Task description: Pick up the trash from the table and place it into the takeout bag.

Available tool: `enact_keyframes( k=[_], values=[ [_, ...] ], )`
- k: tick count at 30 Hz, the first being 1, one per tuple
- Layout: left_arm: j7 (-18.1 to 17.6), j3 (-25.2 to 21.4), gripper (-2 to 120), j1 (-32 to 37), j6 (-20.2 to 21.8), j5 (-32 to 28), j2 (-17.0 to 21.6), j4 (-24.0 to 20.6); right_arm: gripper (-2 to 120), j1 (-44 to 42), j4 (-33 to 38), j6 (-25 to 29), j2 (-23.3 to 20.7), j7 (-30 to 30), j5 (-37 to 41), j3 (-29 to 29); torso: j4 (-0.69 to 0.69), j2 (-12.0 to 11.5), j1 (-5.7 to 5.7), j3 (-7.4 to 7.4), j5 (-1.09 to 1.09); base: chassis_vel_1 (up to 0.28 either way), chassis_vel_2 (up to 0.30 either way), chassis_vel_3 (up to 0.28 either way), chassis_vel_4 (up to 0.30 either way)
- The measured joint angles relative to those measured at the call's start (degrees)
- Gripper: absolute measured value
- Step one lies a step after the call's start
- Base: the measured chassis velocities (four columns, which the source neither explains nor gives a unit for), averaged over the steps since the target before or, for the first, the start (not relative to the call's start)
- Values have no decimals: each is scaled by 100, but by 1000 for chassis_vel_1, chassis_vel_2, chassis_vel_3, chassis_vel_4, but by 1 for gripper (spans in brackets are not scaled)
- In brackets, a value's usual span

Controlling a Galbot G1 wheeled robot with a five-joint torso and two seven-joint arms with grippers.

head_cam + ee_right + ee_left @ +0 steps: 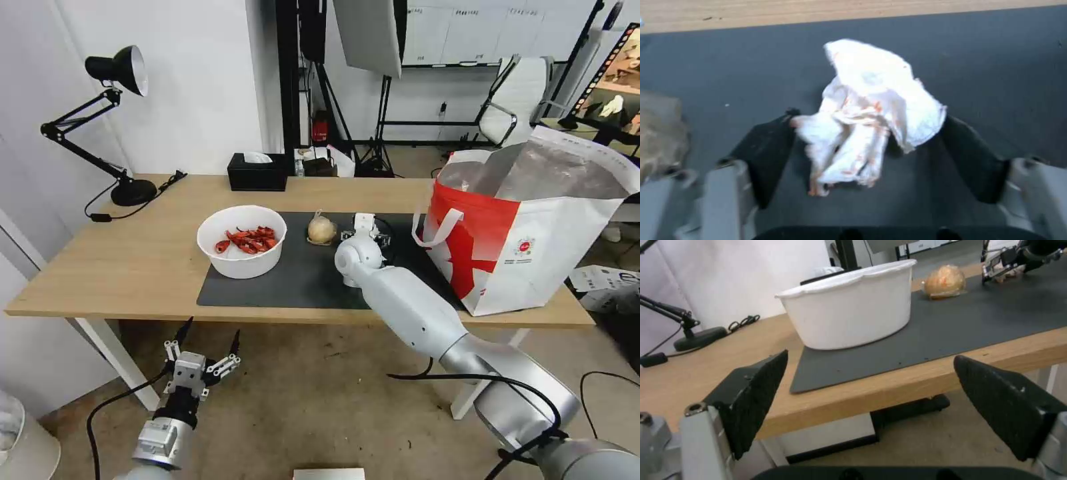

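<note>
My right gripper (867, 146) straddles the crumpled tissue (876, 110) on the table's grey mat (729, 66), fingers not yet clamped; light, soft, compressible, so I judge a mid-bunch pinch best; left gripper (200, 350) idles released below the table edge.

Table (133, 253) carrying a mat (300, 280). On the mat, left to right: bowl (241, 241) holding scraps (247, 240); knotted bag (321, 229); tissue (871, 113), lying between the right gripper's (867, 133) fingers; takeout bag (533, 247) at the right end. Tissue box (258, 172) behind the bowl. Lamp (113, 127) at far left. Left gripper (207, 343) before the table's front edge, below it.
</note>
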Motion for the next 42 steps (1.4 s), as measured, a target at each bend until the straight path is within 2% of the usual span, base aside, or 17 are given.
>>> enact_keyframes(
  k=[3,5,6,8,10,13,14,18,20,26,29,30,33,34,37,40,42],
  values=[
    [1,12,100,-1,0,2,-1,9,63,9,-70,60,-10,-100,-77,24,0,0,0,0,0,0,0,0,0],
    [1,12,100,-1,0,2,-1,9,63,9,-70,60,-10,-100,-77,24,0,0,0,0,0,0,0,0,0],
    [3,19,100,-1,0,2,-2,15,53,29,-113,87,-11,-137,-98,40,0,0,0,0,0,0,0,0,0],
    [5,23,100,-11,-1,3,6,21,43,62,-149,134,-11,-201,-112,45,-1,0,0,0,0,0,0,0,0],
    [5,24,100,-18,-1,3,11,24,40,71,-154,157,-11,-221,-118,46,-1,0,0,0,0,0,0,0,0],
    [5,25,100,-37,0,2,34,27,25,74,-140,280,-26,-298,-159,45,0,0,0,1,0,0,0,0,0],
    [5,25,100,-37,0,2,34,27,25,74,-140,280,-26,-298,-159,45,0,0,0,1,0,0,0,0,0],
    [5,32,100,-38,0,1,38,25,12,-5,-18,436,-77,-348,-284,44,-1,0,0,1,0,0,0,0,0],
    [7,36,100,-38,-1,1,43,25,1,-104,156,607,-139,-349,-412,48,0,0,0,0,0,0,0,0,0],
    [10,41,100,-42,-2,0,54,9,0,-301,626,877,-351,-348,-621,76,0,0,0,0,0,0,0,0,0],
    [13,42,100,-31,-9,-1,59,-23,0,-671,1634,1066,-772,-250,-803,85,-1,0,0,0,0,0,0,0,0],
    [13,42,100,-31,-9,-1,59,-23,0,-671,1634,1066,-772,-250,-803,85,-1,0,0,0,0,0,0,0,0],
    [13,33,100,20,-23,1,50,-60,0,-1070,2524,1121,-1110,-243,-999,200,-1,0,0,0,0,0,0,0,0],
    [13,33,100,20,-23,1,50,-60,0,-1070,2524,1121,-1110,-243,-999,200,-1,0,0,0,0,0,0,0,0],
    [11,3,100,103,-49,43,48,-105,0,-1577,3482,1296,-1426,-574,-1231,428,0,0,0,0,2,0,0,0,0],
    [10,-1,100,130,-75,70,31,-119,0,-1718,3758,1380,-1537,-760,-1338,503,0,0,0,0,0,0,0,0,0],
    [9,-2,100,164,-106,107,-11,-143,0,-1950,4186,1571,-1720,-1124,-1536,625,-1,0,0,0,0,0,0,0,0]
  ],
)
